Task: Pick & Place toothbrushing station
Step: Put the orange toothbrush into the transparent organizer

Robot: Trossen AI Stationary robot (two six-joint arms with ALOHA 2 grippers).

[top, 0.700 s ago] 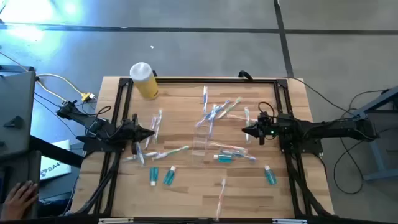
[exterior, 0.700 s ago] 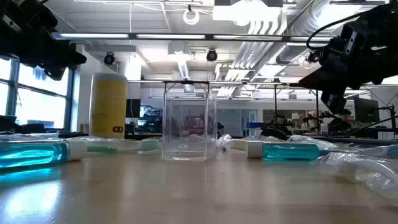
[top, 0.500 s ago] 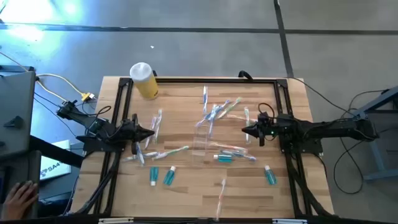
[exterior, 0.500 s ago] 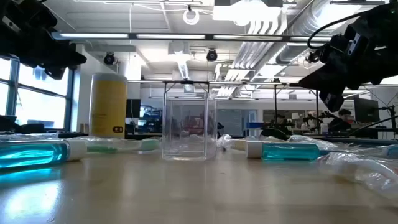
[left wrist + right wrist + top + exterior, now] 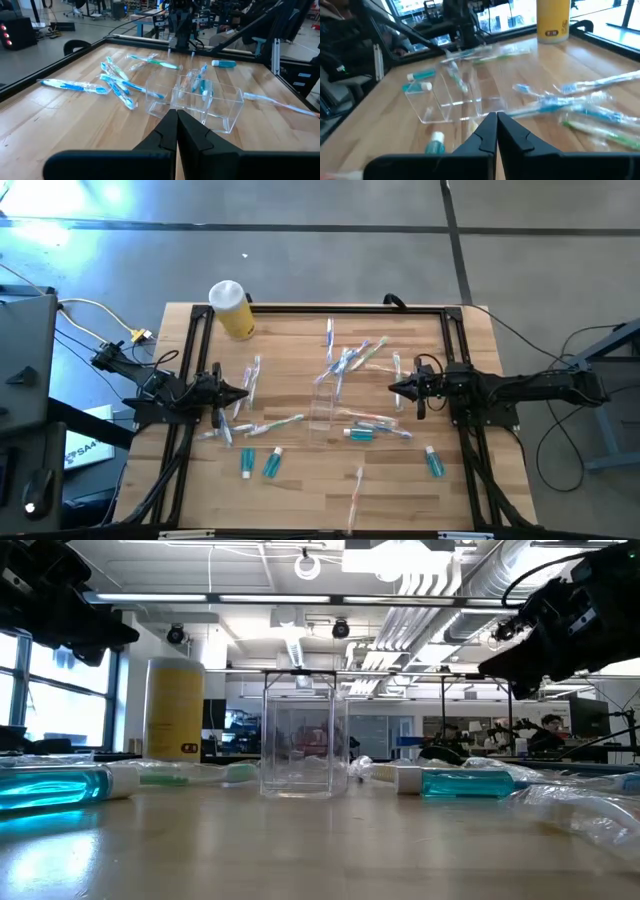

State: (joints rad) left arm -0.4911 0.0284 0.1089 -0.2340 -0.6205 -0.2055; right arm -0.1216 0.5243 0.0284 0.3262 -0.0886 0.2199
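The clear plastic cup (image 5: 324,409) (image 5: 303,733) stands upright on its base at the table's middle. Thin see-through toothbrushes (image 5: 350,358) (image 5: 118,86) lie flat and scattered around it. Small teal tubes (image 5: 271,464) (image 5: 465,783) lie on their sides near the front. My left gripper (image 5: 246,393) (image 5: 176,119) hovers shut to the cup's left, pointing at it. My right gripper (image 5: 392,388) (image 5: 496,121) hovers shut to the cup's right, also pointing at it. Neither holds anything.
A yellow bottle with a white cap (image 5: 232,308) (image 5: 175,709) stands at the far left corner. A black frame (image 5: 330,308) runs along the table's edges. More toothbrushes (image 5: 356,498) and a tube (image 5: 434,461) lie toward the near edge.
My right gripper has turned at the wrist and risen a little above the table's right part, staying shut. A person's hand beside the table at the lower left has gone out of view.
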